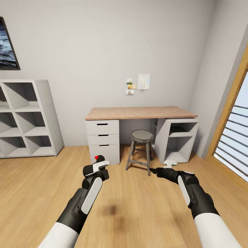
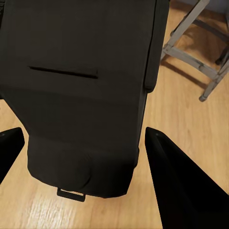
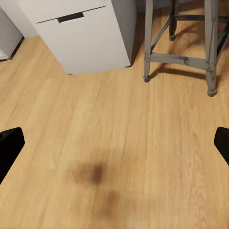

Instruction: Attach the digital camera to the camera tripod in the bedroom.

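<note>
In the head view my left gripper is held above the wood floor, shut on the digital camera, whose red button shows on top. The left wrist view has the camera's black body between the two dark fingers. To the right, my right gripper hangs over the floor, open, with nothing between its fingers. The camera tripod is out of view. This is the bedroom, with pale grey walls and a plank floor.
A wooden-topped desk with white drawers stands at the far wall, a grey stool under it. White cube shelving and a black-framed sea picture are at the left. A slatted window is at the right.
</note>
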Robot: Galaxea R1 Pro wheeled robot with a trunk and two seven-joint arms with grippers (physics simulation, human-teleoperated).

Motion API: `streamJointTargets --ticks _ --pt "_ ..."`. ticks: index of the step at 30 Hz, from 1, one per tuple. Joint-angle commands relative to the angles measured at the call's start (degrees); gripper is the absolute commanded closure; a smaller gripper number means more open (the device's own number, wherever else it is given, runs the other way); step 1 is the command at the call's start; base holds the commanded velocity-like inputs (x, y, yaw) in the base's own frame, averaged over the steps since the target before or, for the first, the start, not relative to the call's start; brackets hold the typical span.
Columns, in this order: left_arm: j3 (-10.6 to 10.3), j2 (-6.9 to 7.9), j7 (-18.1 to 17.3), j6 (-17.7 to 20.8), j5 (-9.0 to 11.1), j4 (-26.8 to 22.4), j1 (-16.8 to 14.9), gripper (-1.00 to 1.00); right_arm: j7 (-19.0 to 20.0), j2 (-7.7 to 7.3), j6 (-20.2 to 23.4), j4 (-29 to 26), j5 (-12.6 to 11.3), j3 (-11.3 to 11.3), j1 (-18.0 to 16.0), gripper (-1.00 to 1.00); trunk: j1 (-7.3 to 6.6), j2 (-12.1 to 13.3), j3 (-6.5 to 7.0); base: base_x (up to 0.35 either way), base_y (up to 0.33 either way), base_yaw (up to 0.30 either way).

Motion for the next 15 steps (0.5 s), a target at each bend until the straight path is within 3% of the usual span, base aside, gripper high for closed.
streamJointTargets --ticks 1,15 --pt "-0.1 0.03 0.4 0.1 0.5 0.0 0.0 1.0 0.2 0.02 0.4 -0.1 0.0 -0.1 0.0 -1.0 -0.23 0.4 0.12 0.0 0.0 0.0" --pt "-0.1 0.05 0.4 0.1 0.5 0.0 0.0 1.0 0.2 0.08 0.4 -0.1 0.3 -0.1 0.0 -1.0 -3.31 6.0 2.63 0.0 0.0 0.0"
